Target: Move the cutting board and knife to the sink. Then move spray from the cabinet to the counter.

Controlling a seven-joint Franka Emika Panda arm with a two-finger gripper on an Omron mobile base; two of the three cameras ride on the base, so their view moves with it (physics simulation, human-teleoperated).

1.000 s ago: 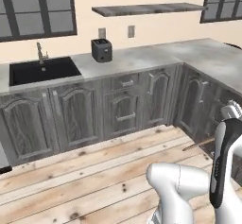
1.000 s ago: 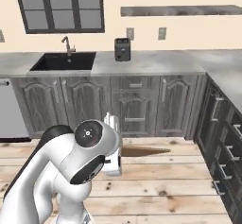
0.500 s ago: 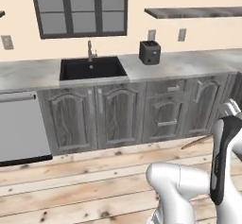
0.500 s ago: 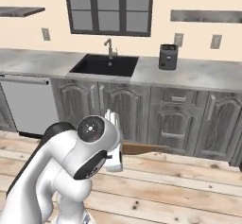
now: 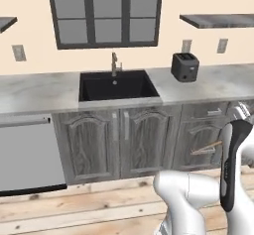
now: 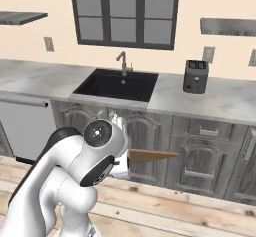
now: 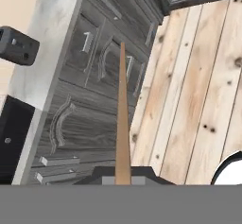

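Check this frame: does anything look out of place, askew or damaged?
Nothing looks spilled or damaged. The one unusual thing is the cutting board, held edge-on in the shut gripper out over the wooden floor, in front of the lower cabinets, short of the sink.

Counter run under the window, as I see it from the base cameras.
I note a grey marbled counter (image 5: pixel 39 92) with a black sink (image 5: pixel 117 86) sunk into it, a faucet (image 5: pixel 114 63) at the sink's back edge, and a dark toaster (image 5: pixel 184 67) standing on it right of the sink.
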